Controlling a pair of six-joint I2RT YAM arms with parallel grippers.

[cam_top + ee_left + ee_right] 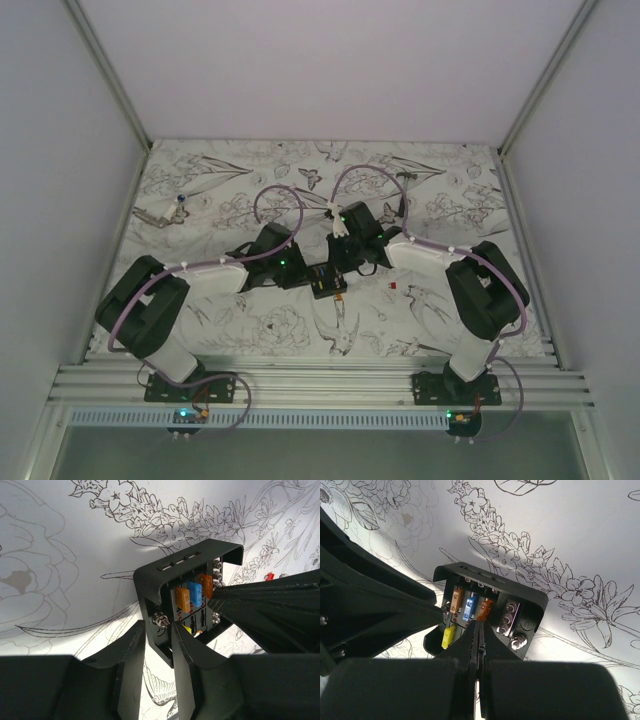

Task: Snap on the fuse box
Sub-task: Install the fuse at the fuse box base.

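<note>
Where the flower-printed bench cloth (450,200) reaches toward the far-left corner, a small pale object (165,212) is seen lying, too small to be named and well apart from both arms.

Further right, the left gripper (159,630) is brought in low from the left edge. Its two fingers (131,652) are set on either side of one end wall of the fuse box (167,575), which is not yet clamped between them.

The fuse box (328,282) rests on the cloth about midway between the left and right edges, nearer the near edge than the far one. Its black housing is open toward the wrist cameras. Inside, an orange fuse (457,600), a blue fuse (470,607) and a red-orange fuse (486,609) are lined up in a row. A yellow fuse (448,637) is seated below them, and silver screw terminals (508,620) are grouped at the right-hand end.

From the right, the right gripper (479,627) is lowered onto the face of the box. Its fingers are pressed together with only a sliver of light between them. The tips are placed just beside the red-orange fuse, and nothing can be made out between them.

Beyond it toward the right edge, a small red piece (392,286) is left on the cloth, near the box but apart from it.
</note>
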